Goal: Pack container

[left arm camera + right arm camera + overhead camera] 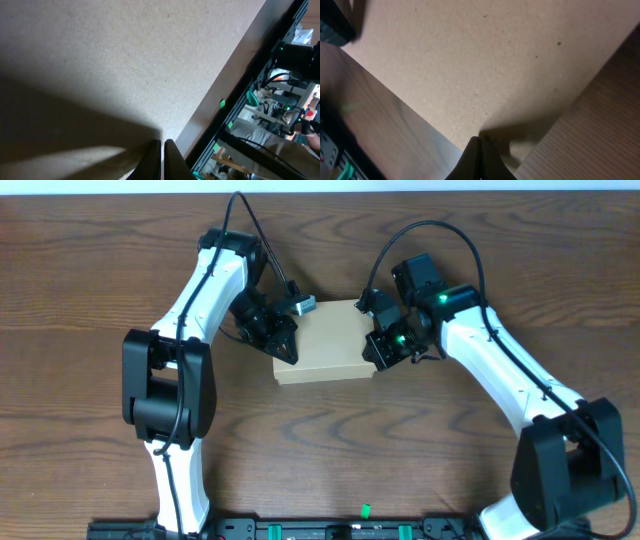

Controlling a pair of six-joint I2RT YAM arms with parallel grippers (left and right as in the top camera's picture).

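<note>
The container (327,342) is a tan cardboard box in the middle of the table, its flap lid lying flat and closed. My left gripper (290,350) is shut and presses on the box's left edge; the lid (125,60) fills the left wrist view above the fingertips (162,150). My right gripper (376,356) is shut and rests on the box's right edge; the lid (485,60) fills the right wrist view above the fingertips (479,145). What is inside the box is hidden.
Dark wood table (320,440) surrounds the box. A black rail (300,530) runs along the front edge.
</note>
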